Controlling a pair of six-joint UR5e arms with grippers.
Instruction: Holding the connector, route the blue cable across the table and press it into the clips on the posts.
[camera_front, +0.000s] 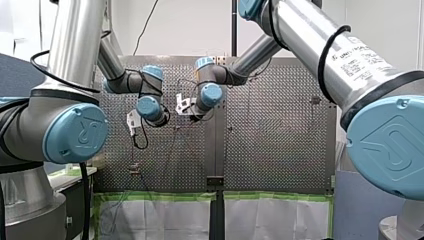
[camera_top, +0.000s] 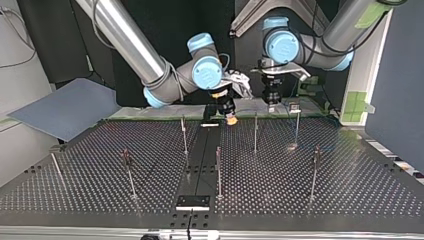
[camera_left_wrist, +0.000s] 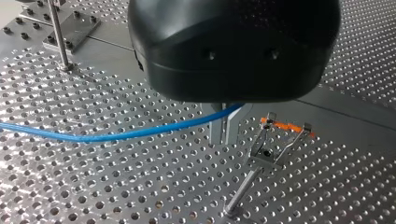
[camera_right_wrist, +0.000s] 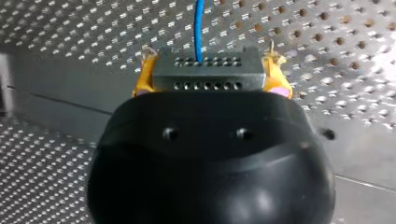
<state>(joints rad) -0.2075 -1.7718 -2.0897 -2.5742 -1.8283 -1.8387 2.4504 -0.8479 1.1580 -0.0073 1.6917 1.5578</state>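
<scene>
First, the front view: my left gripper (camera_front: 133, 123) and my right gripper (camera_front: 184, 106) hang near each other above the perforated metal table (camera_front: 280, 135), their fingers too small to read. Top view: thin steel posts (camera_top: 218, 172) stand upright. Left wrist view: narrow metal fingers (camera_left_wrist: 217, 133) pinch the smooth blue cable (camera_left_wrist: 116, 135), which runs sideways away beside a bent-wire clip (camera_left_wrist: 273, 147). Right wrist view: yellow pads (camera_right_wrist: 144, 77) clamp the connector (camera_right_wrist: 208, 74), a grey rectangular block with rows of holes, long axis crosswise; the cable leaves straight ahead.

Thin posts (camera_top: 218, 170) dot the table (camera_top: 360, 195), wide lanes between them; one clipped post (camera_left_wrist: 268, 156) stands just beside my left gripper (camera_left_wrist: 225, 135).
</scene>
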